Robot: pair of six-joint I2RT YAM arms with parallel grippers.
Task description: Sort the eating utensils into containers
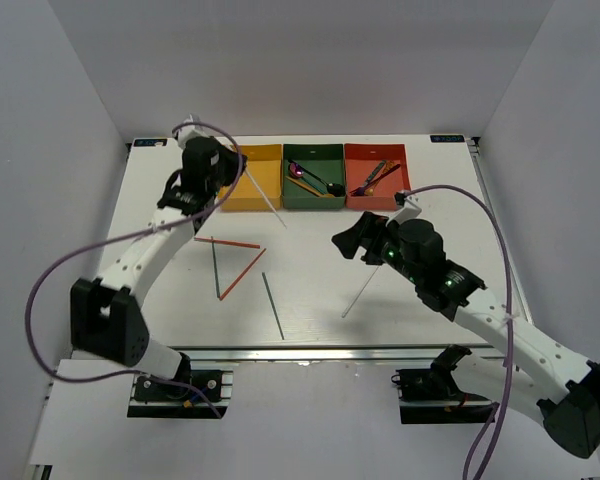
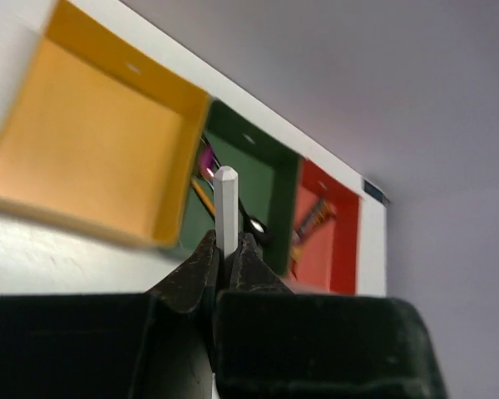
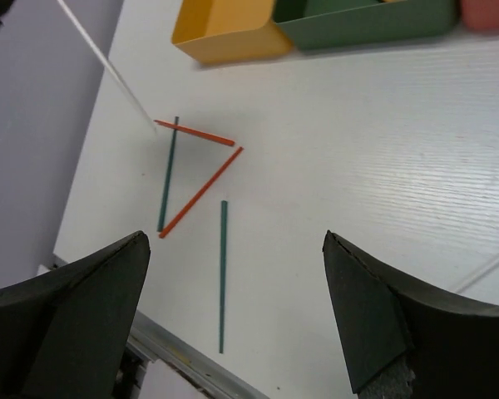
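- A silver chopstick (image 2: 225,208) is clamped between the jaws of the left gripper (image 1: 225,168). It slants away from them across the front right corner of the yellow-orange tray (image 1: 252,185).
- The left gripper hangs at that tray's left side.
- Next along the far edge, the dark green tray (image 1: 313,198) holds a purple spoon (image 1: 298,172) and a black spoon (image 1: 333,188).
- The red-orange tray (image 1: 376,200) at the right end holds a few utensils.
- On the surface (image 1: 310,255) in front of the yellow-orange tray lie two orange-red chopsticks (image 3: 201,191) and a grey-green chopstick (image 3: 167,174), which crosses one of them near its end.
- A second grey-green chopstick (image 3: 223,274) lies just beside them, apart.
- Another silver chopstick (image 1: 363,292) lies flat near the right gripper (image 3: 233,239).
- The right gripper's jaws stand wide apart with nothing between them.
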